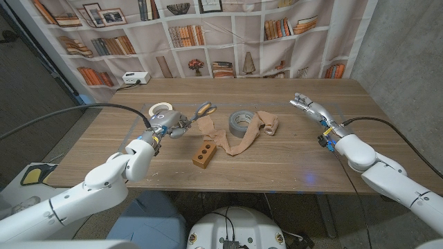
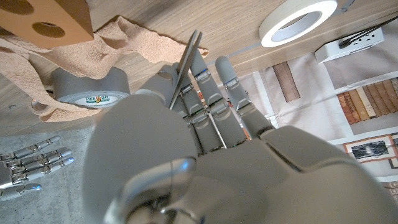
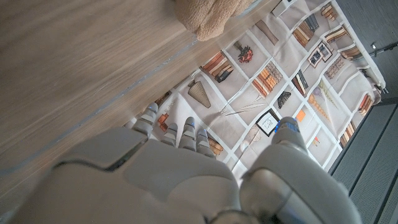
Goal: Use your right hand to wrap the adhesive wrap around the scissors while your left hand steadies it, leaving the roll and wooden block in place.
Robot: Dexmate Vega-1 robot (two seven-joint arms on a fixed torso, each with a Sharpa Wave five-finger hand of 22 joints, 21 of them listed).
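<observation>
My left hand [image 1: 169, 123] grips the scissors [image 1: 202, 110] left of centre; the orange handles stick out past it toward the far side. In the left wrist view a grey blade [image 2: 186, 59] runs between the fingers of the left hand [image 2: 205, 124]. The tan adhesive wrap [image 1: 232, 142] trails from beside the scissors across the table to its roll [image 1: 269, 123]. My right hand [image 1: 304, 105] hovers at the far right with fingers stretched out, holding nothing, apart from the wrap. The wooden block [image 1: 203, 156] lies near the wrap's bend.
A grey duct tape roll [image 1: 240, 122] sits inside the wrap's loop. A white tape ring [image 1: 161, 108] lies just behind my left hand. A white power strip [image 1: 135, 78] rests at the table's far left edge, before the bookshelf backdrop.
</observation>
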